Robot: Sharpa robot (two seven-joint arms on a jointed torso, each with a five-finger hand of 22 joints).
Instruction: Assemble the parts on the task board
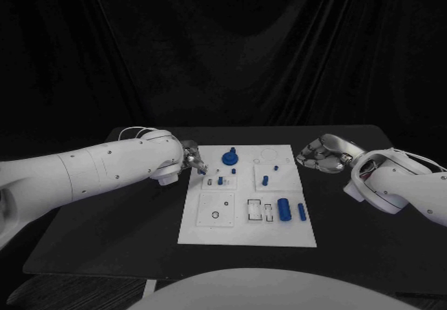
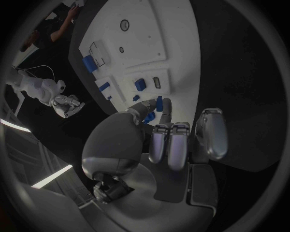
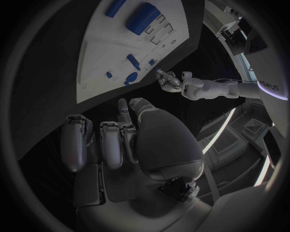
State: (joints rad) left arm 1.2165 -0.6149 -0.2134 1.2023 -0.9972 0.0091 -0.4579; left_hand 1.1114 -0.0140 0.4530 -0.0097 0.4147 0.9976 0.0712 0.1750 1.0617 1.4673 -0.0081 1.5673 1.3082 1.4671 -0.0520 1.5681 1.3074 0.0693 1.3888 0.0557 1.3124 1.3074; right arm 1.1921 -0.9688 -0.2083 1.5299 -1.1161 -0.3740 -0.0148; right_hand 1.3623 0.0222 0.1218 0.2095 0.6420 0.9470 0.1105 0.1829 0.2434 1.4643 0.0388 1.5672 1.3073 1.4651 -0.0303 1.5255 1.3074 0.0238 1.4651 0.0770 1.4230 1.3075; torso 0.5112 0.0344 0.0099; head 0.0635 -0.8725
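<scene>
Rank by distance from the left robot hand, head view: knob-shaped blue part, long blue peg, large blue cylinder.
From the left robot hand at the task board's left edge:
1. Knob-shaped blue part, far end, just beside the hand.
2. Long blue peg, mid-board, right of centre.
3. Large blue cylinder, near end, right side.

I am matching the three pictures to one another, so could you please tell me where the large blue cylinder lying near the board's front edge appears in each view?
Head view: the large blue cylinder lies near the task board's front right.
Left wrist view: it lies by the rectangular slots.
Right wrist view: it lies beside the slots.
Shared landmark: the rectangular slots beside it.
</scene>
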